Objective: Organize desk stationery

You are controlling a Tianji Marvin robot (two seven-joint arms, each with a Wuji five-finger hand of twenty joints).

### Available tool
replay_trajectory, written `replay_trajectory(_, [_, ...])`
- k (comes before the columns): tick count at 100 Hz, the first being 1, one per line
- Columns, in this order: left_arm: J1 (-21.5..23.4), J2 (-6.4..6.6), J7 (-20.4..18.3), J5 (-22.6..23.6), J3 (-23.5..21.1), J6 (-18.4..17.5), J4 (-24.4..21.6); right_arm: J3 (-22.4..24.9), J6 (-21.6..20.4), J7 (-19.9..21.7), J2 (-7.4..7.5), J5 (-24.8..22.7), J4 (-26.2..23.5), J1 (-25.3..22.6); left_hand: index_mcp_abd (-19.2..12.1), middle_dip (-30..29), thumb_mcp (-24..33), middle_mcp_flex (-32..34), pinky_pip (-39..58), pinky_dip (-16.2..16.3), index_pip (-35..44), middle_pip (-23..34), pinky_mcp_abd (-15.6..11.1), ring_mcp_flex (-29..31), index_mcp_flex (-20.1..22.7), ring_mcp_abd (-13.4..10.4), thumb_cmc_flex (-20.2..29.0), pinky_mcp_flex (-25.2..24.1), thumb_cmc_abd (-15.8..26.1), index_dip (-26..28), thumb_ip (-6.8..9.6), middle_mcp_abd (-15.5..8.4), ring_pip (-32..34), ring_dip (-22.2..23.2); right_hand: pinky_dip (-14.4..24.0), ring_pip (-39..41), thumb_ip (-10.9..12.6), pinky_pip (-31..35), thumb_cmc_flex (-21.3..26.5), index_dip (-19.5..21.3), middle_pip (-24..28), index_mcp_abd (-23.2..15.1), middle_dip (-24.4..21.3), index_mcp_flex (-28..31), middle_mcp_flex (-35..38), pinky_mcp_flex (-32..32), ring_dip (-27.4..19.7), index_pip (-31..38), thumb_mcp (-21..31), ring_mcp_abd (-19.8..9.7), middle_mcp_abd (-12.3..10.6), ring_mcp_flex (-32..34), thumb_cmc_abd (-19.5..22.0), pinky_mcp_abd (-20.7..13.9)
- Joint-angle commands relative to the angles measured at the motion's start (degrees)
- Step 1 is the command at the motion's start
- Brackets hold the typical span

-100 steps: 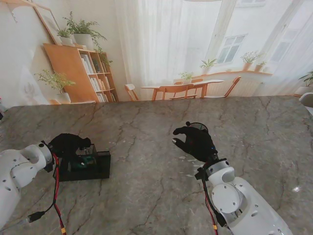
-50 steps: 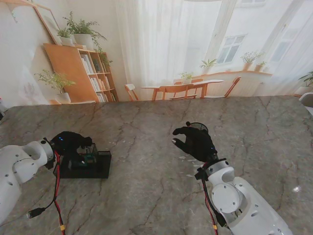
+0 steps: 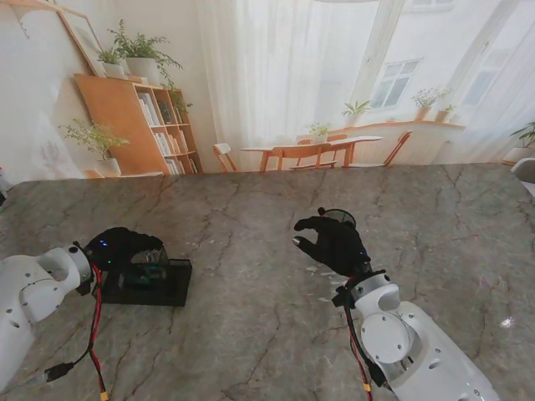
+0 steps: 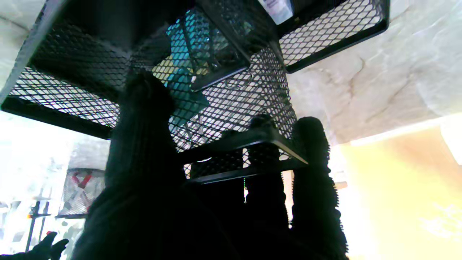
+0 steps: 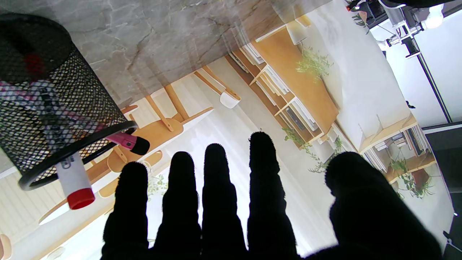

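Observation:
A black mesh desk organiser [image 3: 171, 288] [image 4: 325, 32] sits at the left of the table. My left hand [image 3: 124, 245] [image 4: 162, 202] hovers over its back-left part, open, the thumb [image 4: 144, 108] inside one compartment and the other fingers [image 4: 310, 151] past a mesh wall. A teal item [image 3: 147, 276] [image 4: 180, 79] lies inside the organiser, free of the fingers. My right hand [image 3: 334, 244] [image 5: 231, 216] is open with straight fingers, just in front of a black mesh pen cup [image 3: 337, 215] [image 5: 47, 119]. The cup holds a white marker with a red cap [image 5: 74, 178] and a pink marker [image 5: 128, 141].
The grey marble table [image 3: 251, 334] runs wide between the two hands. A white labelled item [image 4: 276, 9] sits in another compartment of the organiser. Red and black cables [image 3: 94, 334] hang from my left forearm near the table's front.
My left hand has drawn back slightly over the organiser, and the teal item now lies lower inside it. The right hand and the pen cup have not moved.

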Motion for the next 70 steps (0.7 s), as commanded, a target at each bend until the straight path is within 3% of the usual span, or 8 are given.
replay_trajectory(1, [1.67,-0.40,-0.59,0.12,0.19,-0.58,-0.57,-0.13,-0.15,0.81,0.05,0.21,0.08,0.03,-10.62,-2.39,7.45,-3.05,4.09,0.15,-3.43,-2.25,-0.69,-2.69,1.11,0.01,5.42,-1.98,7.36,-3.91,-0.57,-1.40,-2.02,-1.73,0.85,0.34,0.53,0.73,0.33,1.49,0.98,0.11,0.72,0.70,0.53,-0.55,0.85,0.35,-1.11,-0.68,-0.10,-0.99,2.32,-0.85])
replay_trajectory(22, [3.20,-0.54,-1.90,0.06,-1.76,-0.59,-3.40,-0.23,-0.11,0.94,0.05,0.32,0.14,0.10,-9.87,-6.82,7.18,-6.86,1.82,-0.85,-15.95,-8.58,5.61,-7.53,-1.73,1.50,0.26,-8.70,7.52,-8.96,-0.69,-1.11,-6.95,-5.34,0.84,0.32,0.53,0.72,0.34,1.51,0.97,0.17,0.71,0.78,0.51,-0.55,0.84,0.39,-1.11,-0.63,-0.11,-1.02,2.28,-0.85])
replay_trajectory(40, [3.87,-0.61,-3.74,-0.06,-3.01,0.04,-5.50,-0.25,0.00,0.94,0.04,0.33,0.10,0.08,-10.05,-9.41,6.93,-8.39,-3.38,-3.00,-19.69,-12.43,14.74,-11.00,-2.40,3.53,-2.36,-15.70,8.57,-9.37,-0.81,-1.17,-13.91,-11.83,0.85,0.33,0.53,0.74,0.35,1.50,1.01,0.14,0.73,0.79,0.58,-0.58,0.85,0.38,-1.10,-0.67,-0.22,-1.00,2.25,-0.84])
replay_trajectory(50, [4.17,-0.67,-4.90,-0.42,-3.67,0.57,-6.63,-0.25,0.02,0.95,0.04,0.32,0.08,0.08,-9.85,-10.69,6.77,-8.97,-6.16,-5.35,-20.53,-13.89,17.62,-12.44,-2.65,4.61,-3.99,-17.95,9.33,-9.67,-0.87,-0.76,-16.61,-15.04,0.85,0.32,0.54,0.75,0.37,1.48,0.96,0.15,0.71,0.64,0.49,-0.57,0.84,0.32,-1.07,-0.64,-0.07,-1.03,2.29,-0.82])
replay_trajectory(70, [5.13,-0.83,-7.71,-1.86,-5.82,1.06,-10.12,-0.22,0.14,0.92,0.04,0.27,-0.03,0.03,-9.26,-12.60,6.36,-10.28,-10.76,-9.28,-21.67,-15.56,20.59,-14.80,-3.46,6.21,-10.84,-20.29,11.52,-10.45,-0.77,0.01,-19.64,-18.91,0.84,0.30,0.53,0.73,0.34,1.49,0.97,0.10,0.72,0.70,0.52,-0.58,0.84,0.34,-1.09,-0.63,-0.06,-1.04,2.27,-0.85])
